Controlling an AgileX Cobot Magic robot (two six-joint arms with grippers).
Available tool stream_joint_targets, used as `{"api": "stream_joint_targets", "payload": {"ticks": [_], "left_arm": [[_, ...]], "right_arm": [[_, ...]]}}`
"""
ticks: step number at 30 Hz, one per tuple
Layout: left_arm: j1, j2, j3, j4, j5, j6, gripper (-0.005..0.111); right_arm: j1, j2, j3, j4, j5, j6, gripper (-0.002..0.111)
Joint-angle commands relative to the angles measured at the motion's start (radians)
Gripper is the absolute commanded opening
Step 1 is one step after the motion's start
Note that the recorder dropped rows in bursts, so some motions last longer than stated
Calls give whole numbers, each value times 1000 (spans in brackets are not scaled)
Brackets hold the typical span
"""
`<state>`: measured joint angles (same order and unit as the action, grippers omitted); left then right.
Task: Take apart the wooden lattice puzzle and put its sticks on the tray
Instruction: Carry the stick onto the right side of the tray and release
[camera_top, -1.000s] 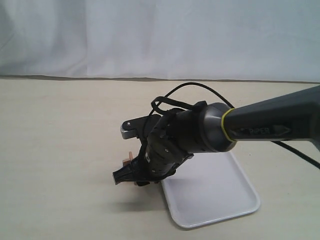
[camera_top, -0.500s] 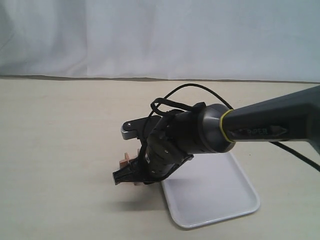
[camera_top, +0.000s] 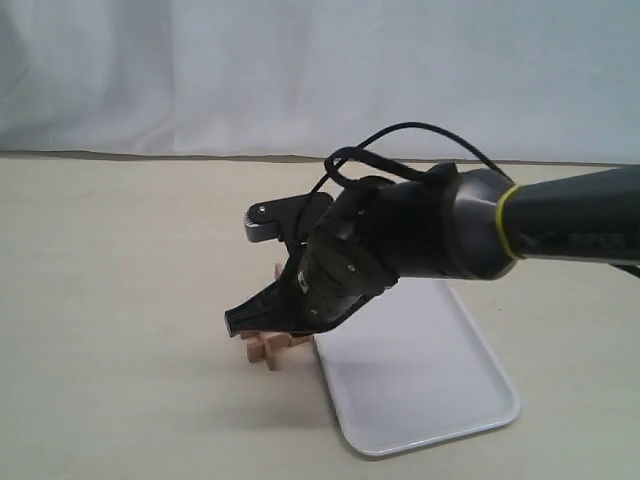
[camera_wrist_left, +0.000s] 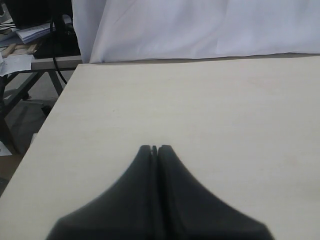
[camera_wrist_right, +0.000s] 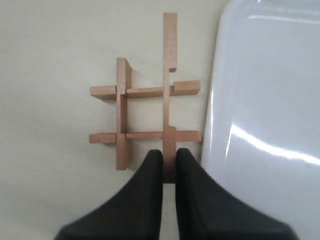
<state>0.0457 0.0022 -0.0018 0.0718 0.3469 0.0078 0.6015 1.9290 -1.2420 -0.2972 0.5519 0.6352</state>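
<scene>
a white cloth (camera_top: 300, 70) is hanging across the far side, and a pale desk (camera_top: 120, 250) is stretching out in front of it. the left gripper (camera_wrist_left: 155, 149) is showing only in its own wrist view, where it is hanging over bare desk with its two dark fingers pressed together and nothing between them. toward the middle, the right gripper (camera_top: 238, 320) is reaching in from the right on its dark arm (camera_top: 560, 225) and pointing down to the left. its fingers are drawn nearly together with only a thin slit left between them. the end of one stick (camera_wrist_right: 170, 60) is showing in that slit, and the fingers are pinching it. the wooden lattice puzzle (camera_wrist_right: 145, 112) is lying flat on the desk just beside the tray's left edge, with that stick lifted up off the other three. the white tray (camera_top: 420, 380) is sitting to the right, under the arm.
</scene>
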Motion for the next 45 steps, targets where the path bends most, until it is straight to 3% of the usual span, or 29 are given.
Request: {"api": "stream_joint_targets", "payload": {"ticks": [1, 11, 21, 23, 31, 37, 45], "left_arm": [[-1, -2, 2, -3, -17, -1, 0], [-1, -2, 2, -3, -17, -1, 0], [-1, -2, 2, -5, -17, -1, 0], [-1, -2, 2, -5, -17, -1, 0], [-1, -2, 2, -5, -17, -1, 0], [-1, -2, 2, -5, -17, -1, 0], [-1, -2, 2, -5, -17, -1, 0]], "right_arm": [[-32, -65, -2, -20, 38, -71, 5], [-302, 2, 0, -31, 97, -241, 5], [-369, 73, 0, -30, 68, -254, 5], [-368, 84, 0, -30, 68, -241, 6], [-366, 48, -1, 12, 90, -238, 34], [-333, -50, -1, 98, 129, -352, 35], [-126, -80, 1, 102, 190, -354, 35]]}}
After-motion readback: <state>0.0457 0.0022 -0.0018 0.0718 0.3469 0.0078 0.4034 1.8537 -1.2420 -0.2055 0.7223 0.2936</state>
